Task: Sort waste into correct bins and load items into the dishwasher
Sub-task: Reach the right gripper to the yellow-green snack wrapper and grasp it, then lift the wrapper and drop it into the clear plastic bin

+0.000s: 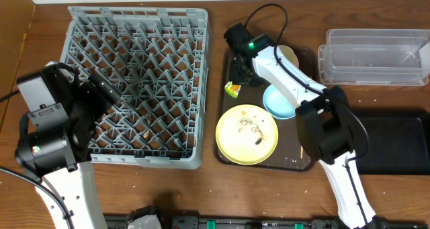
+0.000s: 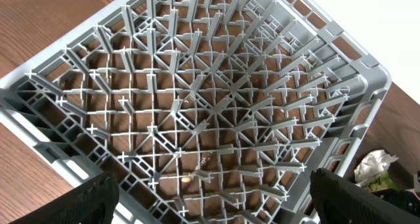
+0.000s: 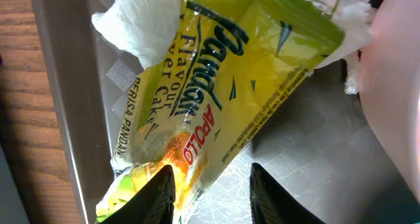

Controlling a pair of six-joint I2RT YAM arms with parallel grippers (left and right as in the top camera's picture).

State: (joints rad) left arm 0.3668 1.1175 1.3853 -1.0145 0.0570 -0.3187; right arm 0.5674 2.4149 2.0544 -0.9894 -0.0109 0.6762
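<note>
The green-yellow-orange snack wrapper (image 3: 223, 99) lies in the brown tray (image 1: 306, 163) against a crumpled white napkin (image 3: 141, 23). My right gripper (image 3: 216, 198) is low over it, jaws part-way in and still open. The wrapper's lower edge runs between the fingertips and the left finger (image 3: 161, 194) overlaps its orange end. From above, that gripper (image 1: 240, 71) covers most of the wrapper (image 1: 232, 89). A pinkish-white bowl (image 3: 394, 99) is just to the right. My left gripper (image 2: 216, 204) hangs open and empty over the grey dish rack (image 2: 210, 106).
On the tray sit a yellow plate (image 1: 246, 134) with crumbs, a light-blue bowl (image 1: 277, 103) and a cream cup (image 1: 289, 54). The clear tub (image 1: 373, 56) is at the back right and the black bin (image 1: 396, 142) at the right. Small pale bits (image 2: 203, 161) show in the rack.
</note>
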